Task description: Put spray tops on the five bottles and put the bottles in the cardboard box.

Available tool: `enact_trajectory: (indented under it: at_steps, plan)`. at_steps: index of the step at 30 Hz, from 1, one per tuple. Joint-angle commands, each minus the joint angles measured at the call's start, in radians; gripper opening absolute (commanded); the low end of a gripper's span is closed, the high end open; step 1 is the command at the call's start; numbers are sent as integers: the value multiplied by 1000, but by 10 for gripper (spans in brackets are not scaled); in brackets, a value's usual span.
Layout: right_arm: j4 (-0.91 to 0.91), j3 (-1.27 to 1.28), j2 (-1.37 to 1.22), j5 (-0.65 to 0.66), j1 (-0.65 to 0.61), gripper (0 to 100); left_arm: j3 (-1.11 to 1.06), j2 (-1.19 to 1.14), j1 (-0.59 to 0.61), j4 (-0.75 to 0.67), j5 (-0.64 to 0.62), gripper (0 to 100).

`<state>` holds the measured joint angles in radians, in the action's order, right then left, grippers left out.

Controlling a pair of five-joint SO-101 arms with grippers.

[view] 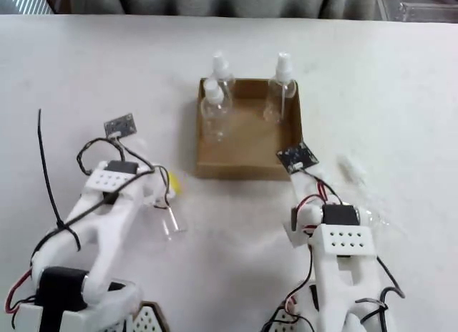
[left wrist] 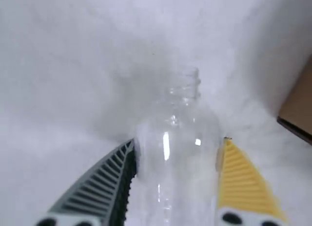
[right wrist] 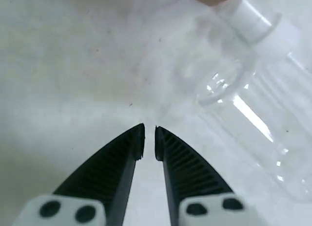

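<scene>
At the lower left of the overhead frame, the left claw (left wrist: 179, 142) is clamped around an uncapped clear bottle (left wrist: 178, 119), close over the white counter (view: 86, 67). At the lower right, the right claw (right wrist: 149, 138) is all but closed on nothing, and another clear bottle (right wrist: 253, 104) lies just beside it. Three bottles with spray tops (view: 215, 110) stand in the cardboard box (view: 247, 149) at the frame's centre.
</scene>
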<state>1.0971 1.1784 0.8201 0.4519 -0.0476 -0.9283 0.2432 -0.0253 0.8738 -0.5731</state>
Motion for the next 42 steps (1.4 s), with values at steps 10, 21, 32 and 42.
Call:
enact_trajectory:
  at_steps: [10, 21, 32, 42]
  plan:
    - [-18, -8, -2, 11, -1, 16, 44, 111, 10, 5, -54, 285]
    - [-18, -8, -4, 11, -2, 16, 74, 8, 8, -18, -57, 298]
    - [-18, -6, -4, 11, -2, 16, 81, 1, 4, -25, -51, 59]
    - [31, -92, 4, 9, 24, 16, 75, 8, 13, -26, 75, 27]
